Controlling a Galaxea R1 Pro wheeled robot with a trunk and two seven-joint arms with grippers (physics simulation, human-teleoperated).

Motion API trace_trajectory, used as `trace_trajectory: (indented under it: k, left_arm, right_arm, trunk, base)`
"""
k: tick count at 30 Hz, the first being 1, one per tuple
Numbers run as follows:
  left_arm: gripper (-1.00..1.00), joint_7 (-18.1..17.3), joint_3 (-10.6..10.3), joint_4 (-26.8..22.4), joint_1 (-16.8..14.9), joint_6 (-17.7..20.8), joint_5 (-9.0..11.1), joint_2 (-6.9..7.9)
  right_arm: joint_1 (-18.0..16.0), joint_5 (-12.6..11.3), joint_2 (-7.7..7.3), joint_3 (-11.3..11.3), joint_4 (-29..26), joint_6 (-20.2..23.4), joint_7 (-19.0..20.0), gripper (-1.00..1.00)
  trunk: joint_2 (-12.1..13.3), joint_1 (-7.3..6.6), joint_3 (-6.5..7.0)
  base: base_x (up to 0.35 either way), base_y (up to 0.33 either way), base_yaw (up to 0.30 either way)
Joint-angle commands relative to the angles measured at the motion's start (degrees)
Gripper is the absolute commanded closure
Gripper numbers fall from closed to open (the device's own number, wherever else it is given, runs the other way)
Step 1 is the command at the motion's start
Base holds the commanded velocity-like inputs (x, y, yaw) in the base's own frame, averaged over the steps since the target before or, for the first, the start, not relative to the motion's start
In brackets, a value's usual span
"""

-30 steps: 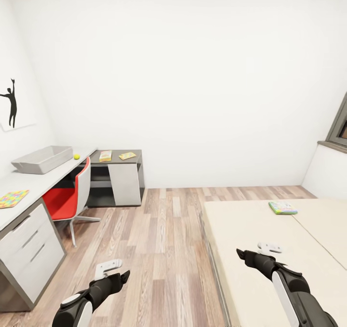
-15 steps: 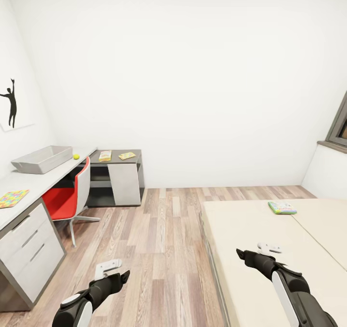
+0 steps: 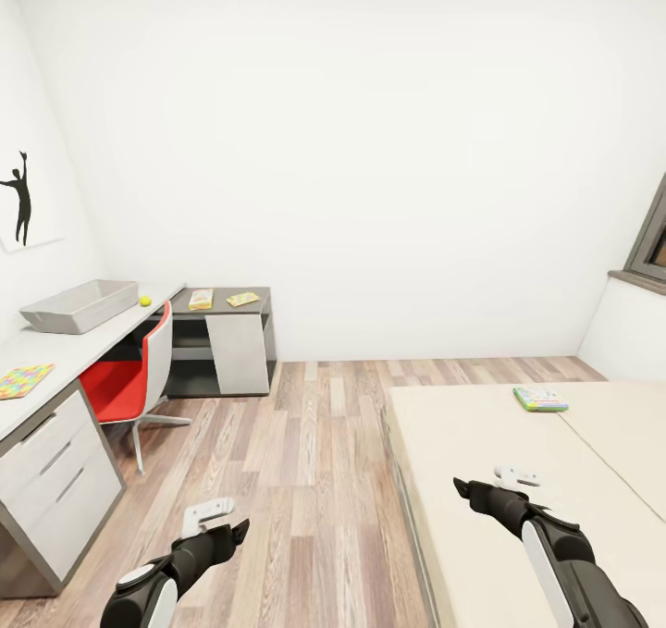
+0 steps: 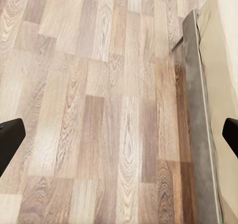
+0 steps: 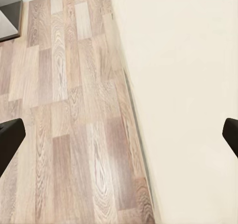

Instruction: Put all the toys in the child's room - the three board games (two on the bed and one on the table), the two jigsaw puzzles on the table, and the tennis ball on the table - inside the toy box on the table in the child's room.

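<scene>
Lying flat on the bed (image 3: 481, 480), the board game (image 3: 541, 399) looks light, stiff and thin, best pinched at an edge; both grippers' fingers (image 4: 11, 140) spread apart, empty.

The toy box (image 3: 67, 305) sits on the table (image 3: 55, 355) at left; bed (image 3: 518, 480) at right.
</scene>
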Motion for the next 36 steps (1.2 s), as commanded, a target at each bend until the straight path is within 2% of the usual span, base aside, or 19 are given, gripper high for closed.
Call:
trace_trajectory:
  k: [1, 9, 36]
  left_arm:
    - [-1.00, -0.2, 0.2, -0.1, 0.0, 0.4, 0.3, -0.07]
    - [-1.00, -0.2, 0.2, -0.1, 0.0, 0.4, 0.3, -0.07]
    - [-1.00, -0.2, 0.2, -0.1, 0.0, 0.3, 0.3, -0.07]
  right_arm:
    - [0.0, -0.2, 0.00, -0.1, 0.0, 0.3, 0.2, -1.00]
    - [0.0, -0.2, 0.00, -0.1, 0.0, 0.3, 0.2, -1.00]
    - [0.0, -0.2, 0.00, -0.1, 0.0, 0.3, 0.2, -1.00]
  trunk:
    - [-0.1, 0.03, -0.07]
    - [-0.1, 0.03, -0.07]
    - [-0.1, 0.03, -0.07]
  base:
    - [0.000, -0.063, 0.000]
    - [0.000, -0.219, 0.000]
    - [0.000, -0.301, 0.000]
